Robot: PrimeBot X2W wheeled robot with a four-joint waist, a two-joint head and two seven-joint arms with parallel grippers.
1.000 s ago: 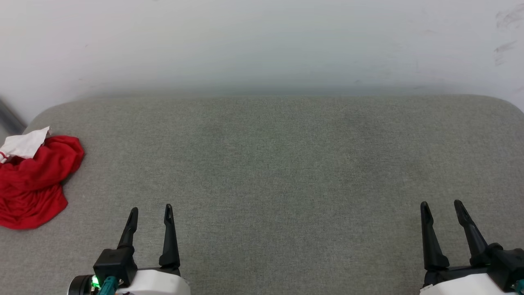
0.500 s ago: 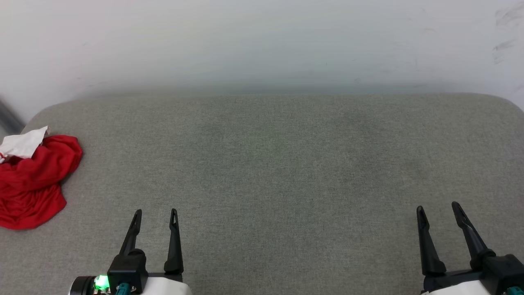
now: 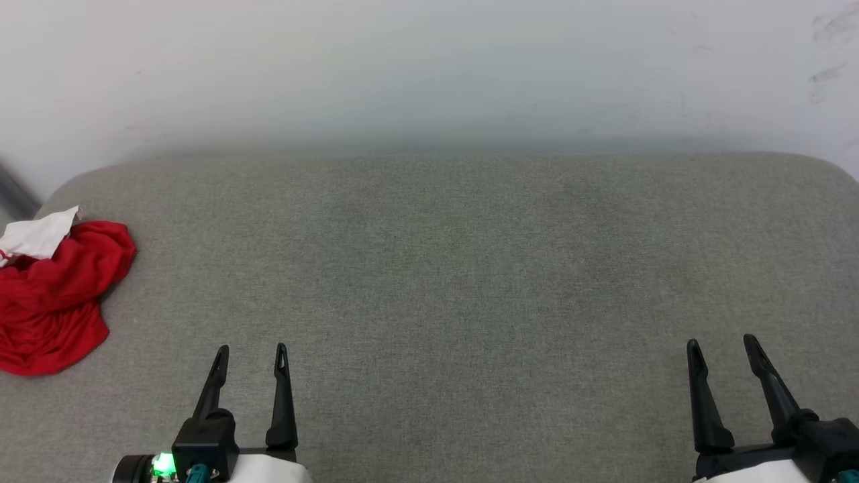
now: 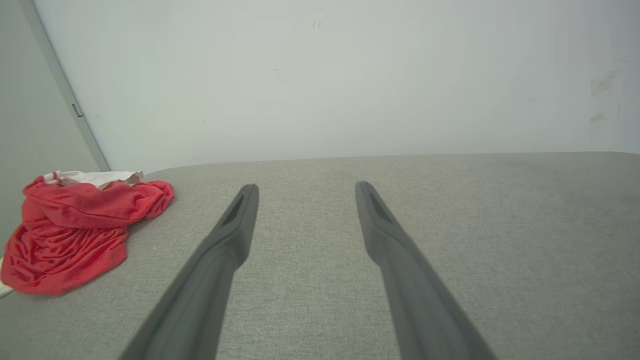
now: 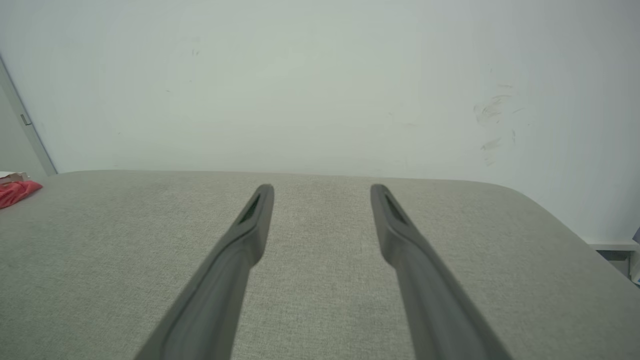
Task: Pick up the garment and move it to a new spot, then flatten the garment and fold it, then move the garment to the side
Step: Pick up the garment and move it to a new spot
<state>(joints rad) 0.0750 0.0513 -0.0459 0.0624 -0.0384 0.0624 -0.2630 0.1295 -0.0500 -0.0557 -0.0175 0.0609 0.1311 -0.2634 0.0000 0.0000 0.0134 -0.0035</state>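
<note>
We count one garment point(image 3: 54, 302), a crumpled red heap with one white patch at its far end, lying at the left edge of the grey fabric-covered desk point(image 3: 456, 268). We count two grippers: the left gripper point(image 3: 251, 349) and the right gripper point(image 3: 721, 341), both above the near edge, jaws spread wide, holding nothing. Both are well apart from the garment.

surface: grey fabric top point(image 3: 456, 268), woven, rounded far corners | wall point(image 3: 429, 67): pale, plain, right behind the top's far edge | scuffs point(image 3: 829, 74): dark, above the top's far right corner | grey strip point(image 4: 65, 95): upright, past its far left corner
</note>
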